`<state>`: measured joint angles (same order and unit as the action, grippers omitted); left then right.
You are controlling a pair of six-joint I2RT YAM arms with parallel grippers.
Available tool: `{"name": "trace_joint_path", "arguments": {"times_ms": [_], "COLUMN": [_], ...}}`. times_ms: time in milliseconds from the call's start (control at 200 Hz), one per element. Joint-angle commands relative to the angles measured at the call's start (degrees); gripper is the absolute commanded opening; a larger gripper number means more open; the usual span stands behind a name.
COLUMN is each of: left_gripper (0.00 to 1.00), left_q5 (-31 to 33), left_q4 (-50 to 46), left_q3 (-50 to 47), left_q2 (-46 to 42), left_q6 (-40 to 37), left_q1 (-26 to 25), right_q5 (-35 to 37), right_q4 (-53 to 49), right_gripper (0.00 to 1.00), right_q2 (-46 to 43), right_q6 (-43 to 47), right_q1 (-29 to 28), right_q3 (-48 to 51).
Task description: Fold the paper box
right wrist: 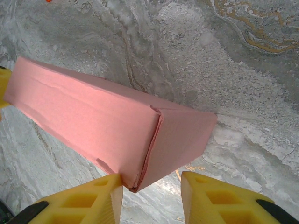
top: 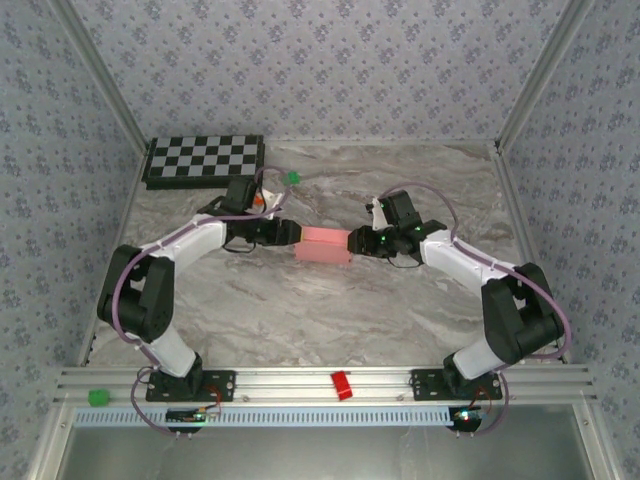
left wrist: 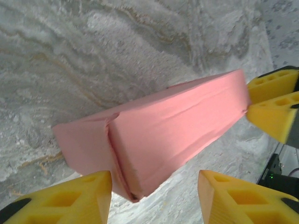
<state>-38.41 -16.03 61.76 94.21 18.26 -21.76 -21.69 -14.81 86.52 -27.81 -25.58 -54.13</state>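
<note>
Desk (top: pixel 330 320): grey-white marble-look top, tan veining. Walls (top: pixel 320 60): pale blue-grey paper, small floral repeat (enclosing three sides). Checkerboard (top: pixel 205 160) at far-left corner. Aluminium rail (top: pixel 280 380) along near edge. Light even, diffuse.

Left arm (top: pixel 190 245), right arm (top: pixel 470 262): white link shells, black joints, black bases bolted on aluminium rail (top: pixel 320 380). Purple cable (top: pixel 118 285) loops along each arm beyond rail. Left gripper (left wrist: pixel 153 173) fingers (left wrist: pixel 70 198) yellow, triangular cutouts, black backing.

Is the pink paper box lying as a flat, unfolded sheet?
No, the paper box is a closed rectangular block, its sides and end folded up.
</note>
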Motion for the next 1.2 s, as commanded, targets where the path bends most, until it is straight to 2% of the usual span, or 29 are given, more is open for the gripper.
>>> {"name": "trace_joint_path", "arguments": {"times_ms": [0, 310, 475, 685, 980, 1194], "left_gripper": [0.53, 0.48, 0.43, 0.42, 0.42, 0.51], "left_q5": [-2.23, 0.35, 1.03, 1.56, 0.71, 3.55], "left_q4": [4.17, -1.37, -4.50, -6.40, -6.99, -8.35], "left_q3": [1.18, 4.76, 4.17, 2.90, 3.24, 5.56], "left_q2": [-1.06, 4.59, 4.93, 4.32, 2.61, -0.24], "left_q6": [3.13, 2.67, 1.53, 0.55, 0.99, -0.87], "left_q1": [0.75, 0.66, 0.67, 0.62, 0.18, 0.19], "right_q5": [2.05, 2.18, 3.08, 6.54, 11.40, 13.67], "right_q4": [-3.29, -3.47, -4.12, -6.78, -11.70, -14.31], "right_gripper": [0.38, 0.38, 0.38, 0.38, 0.37, 0.37], "right_q2": [1.89, 2.24, 2.77, 4.14, 8.32, 10.41], "right_q6": [0.90, 1.11, 1.52, 3.47, 8.77, 11.80], "right_q1": [-0.14, -0.05, -0.12, -0.39, -0.52, -0.68], "right_q3": [-0.63, -0.75, -1.36, -3.41, -9.10, -12.99]}}
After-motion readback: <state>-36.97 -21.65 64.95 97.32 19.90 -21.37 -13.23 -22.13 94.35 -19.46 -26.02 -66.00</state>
